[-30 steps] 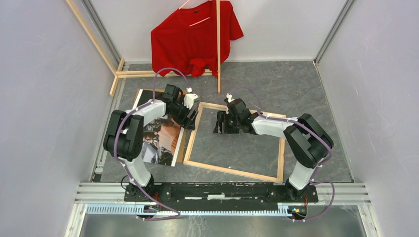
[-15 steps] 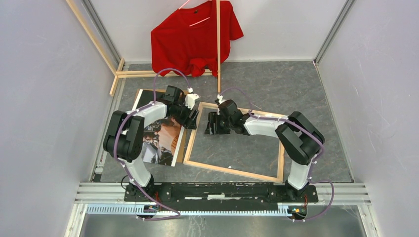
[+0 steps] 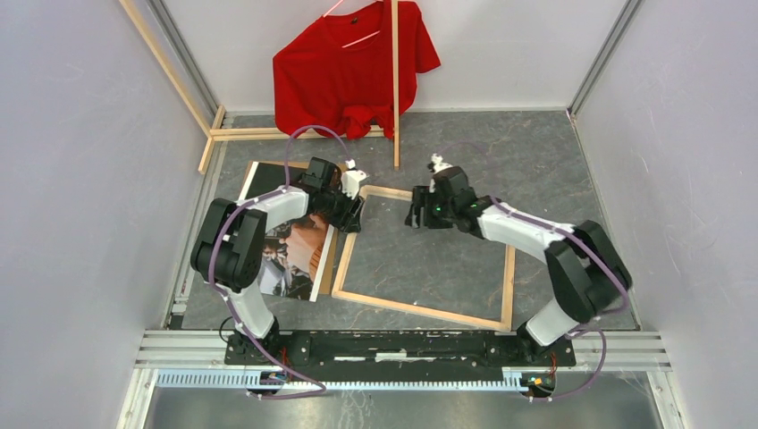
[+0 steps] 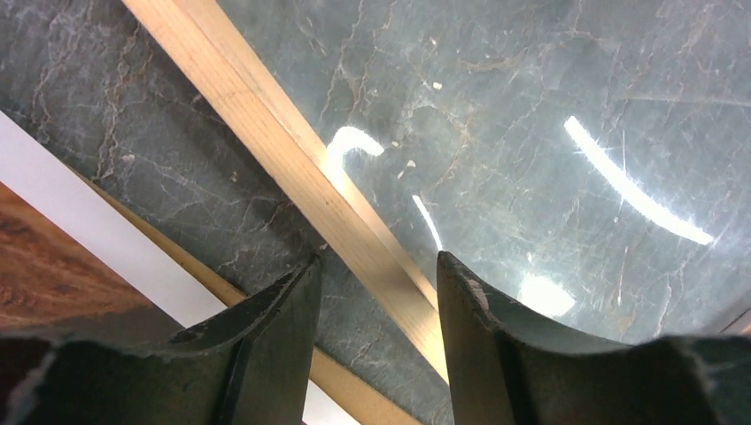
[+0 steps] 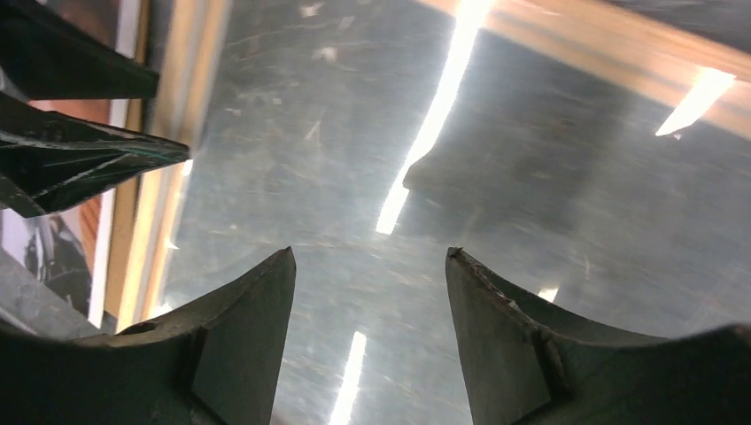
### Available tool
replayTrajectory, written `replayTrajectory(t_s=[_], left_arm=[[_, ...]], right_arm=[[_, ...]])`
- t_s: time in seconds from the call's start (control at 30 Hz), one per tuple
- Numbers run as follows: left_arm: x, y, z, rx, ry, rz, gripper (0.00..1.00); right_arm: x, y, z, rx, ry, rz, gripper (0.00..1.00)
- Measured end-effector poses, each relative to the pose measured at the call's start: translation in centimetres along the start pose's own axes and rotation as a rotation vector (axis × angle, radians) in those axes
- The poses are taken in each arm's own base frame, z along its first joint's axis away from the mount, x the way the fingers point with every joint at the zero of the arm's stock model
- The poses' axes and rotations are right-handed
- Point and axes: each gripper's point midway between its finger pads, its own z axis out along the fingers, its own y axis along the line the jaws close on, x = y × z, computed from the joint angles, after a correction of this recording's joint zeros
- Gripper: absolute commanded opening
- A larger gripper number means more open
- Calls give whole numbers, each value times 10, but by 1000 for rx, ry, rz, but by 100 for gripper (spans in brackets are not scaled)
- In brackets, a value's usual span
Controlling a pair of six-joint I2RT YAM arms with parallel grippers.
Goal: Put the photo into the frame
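Overhead view from high above and behind the near edge, looking down on the whole table (image 3: 536, 152). The left wrist view hangs very close above the left rail of the frame (image 4: 292, 168). The right wrist view, equally close, looks down inside the frame. All three views share that left rail.

The left arm (image 3: 268, 204) and the right arm (image 3: 518, 231) are built alike: glossy white link shells set between bulky black joint housings. A thin purple cable (image 3: 310, 127) runs along each arm behind its pincer. A small white mount (image 3: 353, 175) sits just behind the left pincer (image 3: 351, 210), and the right pincer (image 3: 415, 216) carries the same. Seen close, the fingers (image 4: 274, 328) are matt black curved blades that taper to blunt tips, with rough, scuffed edges.
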Motion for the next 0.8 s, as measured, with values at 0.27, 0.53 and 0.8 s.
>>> replayTrajectory(t_s=[0.27, 0.53, 0.8], left_arm=[[-9, 2, 9, -55, -11, 25, 54], [-13, 7, 12, -116, 6, 44, 50], [-15, 4, 11, -110, 20, 35, 66]], right_arm=[[-3, -101, -59, 222, -87, 111, 75], [-10, -130, -79, 310, -129, 105, 75], [-7, -120, -62, 262, -100, 96, 75]])
